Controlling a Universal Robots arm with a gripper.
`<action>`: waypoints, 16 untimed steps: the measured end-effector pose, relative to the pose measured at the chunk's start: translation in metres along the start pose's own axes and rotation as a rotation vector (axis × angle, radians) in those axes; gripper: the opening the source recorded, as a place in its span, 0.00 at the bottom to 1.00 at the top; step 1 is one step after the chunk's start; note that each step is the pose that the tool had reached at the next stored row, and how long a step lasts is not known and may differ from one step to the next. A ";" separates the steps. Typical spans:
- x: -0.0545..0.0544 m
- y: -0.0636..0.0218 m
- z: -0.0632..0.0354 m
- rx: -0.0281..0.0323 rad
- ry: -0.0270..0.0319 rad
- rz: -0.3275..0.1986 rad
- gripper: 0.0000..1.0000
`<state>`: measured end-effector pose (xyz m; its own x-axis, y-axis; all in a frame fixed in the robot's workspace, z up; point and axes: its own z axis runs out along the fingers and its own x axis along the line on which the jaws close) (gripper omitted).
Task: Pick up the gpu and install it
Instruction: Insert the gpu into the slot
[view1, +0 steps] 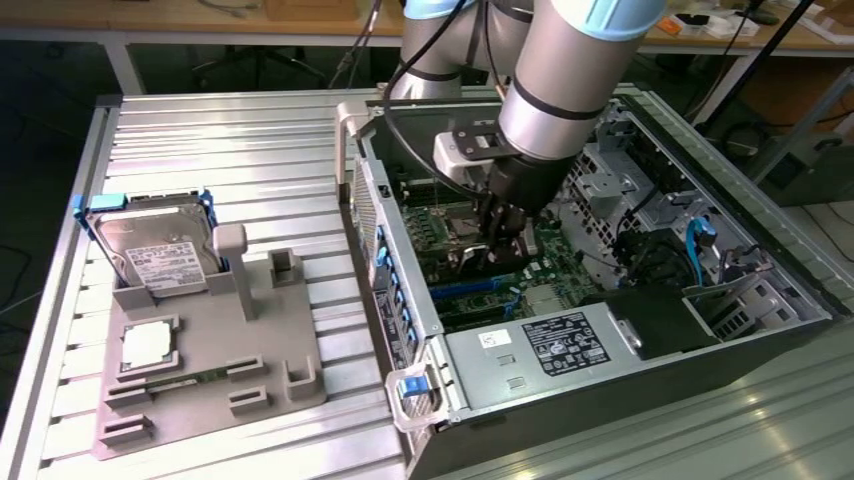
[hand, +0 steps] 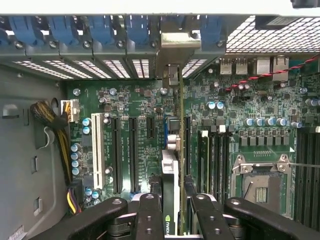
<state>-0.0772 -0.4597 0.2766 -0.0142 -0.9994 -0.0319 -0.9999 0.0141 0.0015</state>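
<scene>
Claw (hand: 172, 212) clamps the gpu (hand: 170, 185) edge-on above the motherboard (hand: 135, 100); light, rigid, fragile card, best held by its edges.

A: Setting reads as a robotics lab or electronics workshop.

B: Evidence?

A: Ribbed metal worktop (view1: 240, 150). Open desktop computer case (view1: 747, 345) lying on it, motherboard (hand: 150, 107) exposed. Grey fixture tray (view1: 220, 375) beside it, holding a hard drive (view1: 158, 255) and a processor (view1: 150, 343) in fitted slots.

B: Background?

A: Wooden benches (view1: 174, 22) along the far side, cables trailing, a chair base on dark floor. Industrial robot arm (view1: 574, 80) over the case.
</scene>
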 end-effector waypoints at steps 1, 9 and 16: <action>0.000 0.0002 0.0015 0.0000 0.0000 0.000 0.27; 0.000 0.0025 0.0121 0.0002 -0.0001 0.006 0.27; 0.001 0.0038 0.0151 0.0003 -0.0002 0.009 0.27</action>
<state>-0.0810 -0.4604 0.2615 -0.0233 -0.9992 -0.0321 -0.9997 0.0232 0.0014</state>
